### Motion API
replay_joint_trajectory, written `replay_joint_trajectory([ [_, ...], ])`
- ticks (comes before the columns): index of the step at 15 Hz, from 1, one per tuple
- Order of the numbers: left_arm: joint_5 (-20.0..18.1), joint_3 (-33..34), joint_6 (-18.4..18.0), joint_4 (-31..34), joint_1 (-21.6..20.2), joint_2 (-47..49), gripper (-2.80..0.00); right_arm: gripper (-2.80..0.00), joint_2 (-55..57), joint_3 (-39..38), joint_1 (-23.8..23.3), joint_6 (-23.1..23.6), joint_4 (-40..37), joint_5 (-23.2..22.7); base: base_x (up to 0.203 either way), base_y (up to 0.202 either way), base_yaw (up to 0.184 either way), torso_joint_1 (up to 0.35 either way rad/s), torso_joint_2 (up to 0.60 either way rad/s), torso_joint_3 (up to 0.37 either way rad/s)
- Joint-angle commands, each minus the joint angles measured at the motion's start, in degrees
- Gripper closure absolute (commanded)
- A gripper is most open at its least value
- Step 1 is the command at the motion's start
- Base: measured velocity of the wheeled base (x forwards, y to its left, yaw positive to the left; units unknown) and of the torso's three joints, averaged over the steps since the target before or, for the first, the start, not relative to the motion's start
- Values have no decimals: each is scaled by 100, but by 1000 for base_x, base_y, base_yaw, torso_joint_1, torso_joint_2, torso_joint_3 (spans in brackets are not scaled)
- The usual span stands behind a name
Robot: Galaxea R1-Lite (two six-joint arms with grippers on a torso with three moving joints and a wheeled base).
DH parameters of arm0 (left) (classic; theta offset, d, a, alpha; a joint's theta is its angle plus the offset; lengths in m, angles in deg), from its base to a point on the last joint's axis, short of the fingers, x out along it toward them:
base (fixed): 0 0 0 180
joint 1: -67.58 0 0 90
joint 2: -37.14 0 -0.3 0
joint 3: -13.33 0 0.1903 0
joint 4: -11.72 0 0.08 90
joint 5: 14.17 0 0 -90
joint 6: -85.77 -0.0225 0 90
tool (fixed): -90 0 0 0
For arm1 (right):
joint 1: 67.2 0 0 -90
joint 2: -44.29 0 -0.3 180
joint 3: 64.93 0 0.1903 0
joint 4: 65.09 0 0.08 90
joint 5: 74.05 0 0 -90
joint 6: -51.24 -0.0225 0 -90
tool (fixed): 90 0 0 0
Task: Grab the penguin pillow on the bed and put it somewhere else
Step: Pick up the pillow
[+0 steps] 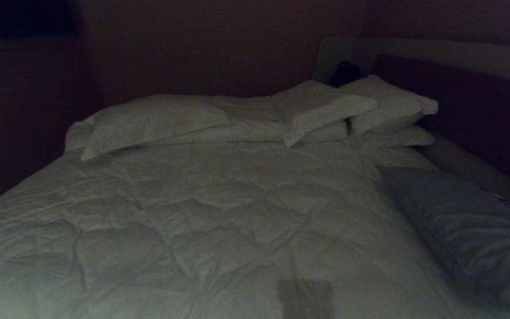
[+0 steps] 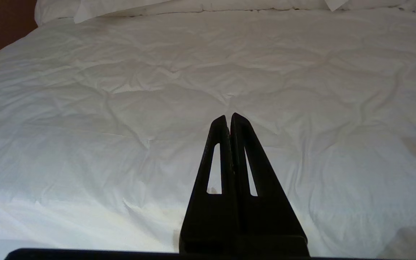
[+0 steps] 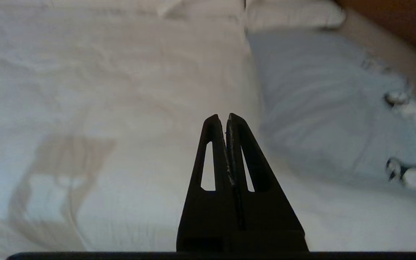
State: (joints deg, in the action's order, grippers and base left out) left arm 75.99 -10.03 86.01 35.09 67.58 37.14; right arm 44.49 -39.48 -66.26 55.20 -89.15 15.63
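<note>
Head view: dim bedroom, one bed (image 1: pixel 202 212) with quilted white duvet, four white pillows (image 1: pixel 157 119) at headboard, one penguin pillow (image 1: pixel 463 226) along its right edge | left wrist: left gripper (image 2: pixel 228 118) pressed closed, empty, above duvet | right wrist: right gripper (image 3: pixel 222 117) closed, empty, beside penguin pillow; no writing readable.

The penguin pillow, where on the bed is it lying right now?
In the head view the penguin pillow lies along the bed's right edge, nearer than the stacked white pillows.
</note>
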Motion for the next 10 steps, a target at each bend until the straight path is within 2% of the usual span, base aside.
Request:
replay_joint_trajectory([
  [1, 2, 0, 2, 0, 0, 0, 0, 0, 1, 495, 3, 15, -364, -18, 0, 0, 0, 0, 0, 0],
  [4, 2, 0, 2, 0, 0, 0, 0, 0, 248, 1332, 3, 82, -967, -35, 0, 0, 0, 0, 0, 0],
  [10, 2, 0, 2, 0, 0, 0, 0, 0, 2269, 2548, 49, 135, -992, -6, 0, 0, 0, 0, 0, 0],
])
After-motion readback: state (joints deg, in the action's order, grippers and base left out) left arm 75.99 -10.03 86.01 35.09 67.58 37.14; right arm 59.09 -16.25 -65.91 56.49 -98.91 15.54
